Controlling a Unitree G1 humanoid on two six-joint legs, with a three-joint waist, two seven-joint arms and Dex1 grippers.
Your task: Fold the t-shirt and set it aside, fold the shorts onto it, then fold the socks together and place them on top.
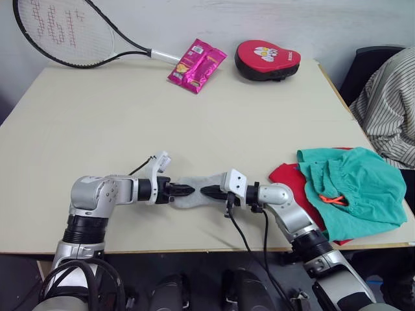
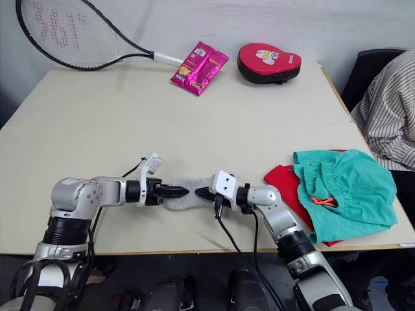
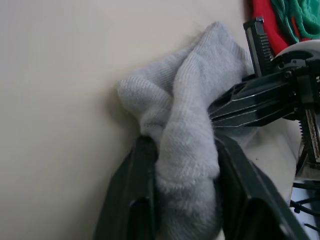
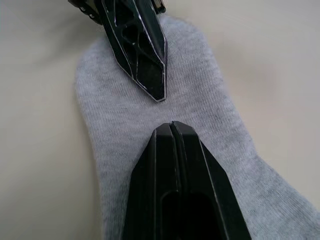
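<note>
The grey socks [image 1: 196,199] lie near the table's front edge, between my two grippers. My left gripper [image 1: 188,190] is shut on a bunched end of the socks [image 3: 190,150], one finger on each side of the fold. Facing it tip to tip, my right gripper [image 1: 206,191] is shut, its fingers [image 4: 171,131] resting on the flat part of the cloth. At the front right, the teal shorts [image 1: 353,188] lie crumpled on the red t-shirt [image 1: 288,178], which mostly hides under them.
At the back of the table are a tennis racket [image 1: 65,29], a pink snack packet [image 1: 196,63] and a red padded mitt [image 1: 266,59]. A person in a striped shirt [image 1: 389,110] sits by a dark chair at the table's right edge.
</note>
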